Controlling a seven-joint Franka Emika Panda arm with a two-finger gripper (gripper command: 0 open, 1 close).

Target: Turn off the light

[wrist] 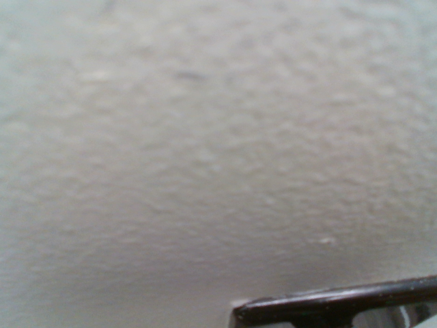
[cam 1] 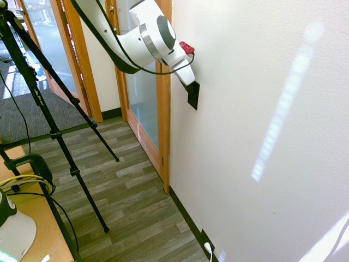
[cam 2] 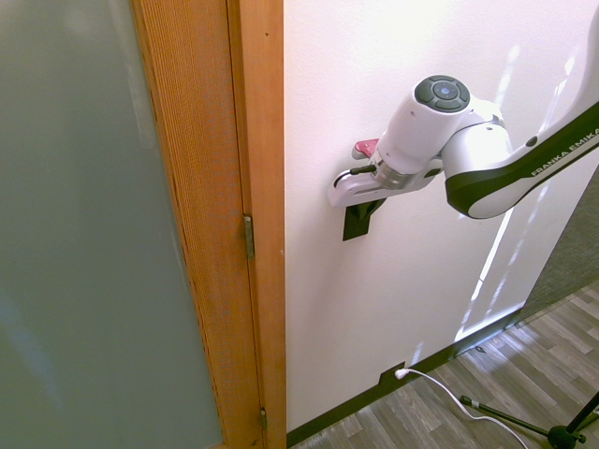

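White wall (cam 1: 262,82) fills most of what I see, and the arm (cam 1: 136,27) reaches to it from the side of the wooden door frame (cam 1: 163,109). The hand is pressed close to the wall, pointing downward at a slant. Its jaws are brought together, nearly touching each other, and I see nothing held between them; the gripper (cam 1: 191,87) sits right at the upper part of the switch (cam 1: 193,97).

The switch is a small flat black plate, upright on the wall, just beside the door frame and well above the floor (cam 1: 125,185). From the first exterior view only its lower part shows under the hand. From the second exterior view the gripper (cam 2: 360,204) covers the top of the switch (cam 2: 357,223) too, and the black plate comes out below it. I cannot tell if the tips really touch the plate or only stand very near.

Low on the same wall, at the dark baseboard, there is a black outlet (cam 1: 206,240) with a white plug (cam 1: 208,248) in it, well apart from the switch. A white cable (cam 2: 449,393) runs from it over the floor.

In the wrist view only rough, pale wall (wrist: 205,137) shows, blurred, with a dark thin edge (wrist: 334,304) at the bottom; what it belongs to I cannot say.

Frosted glass (cam 2: 84,234) fills the door next to the frame.
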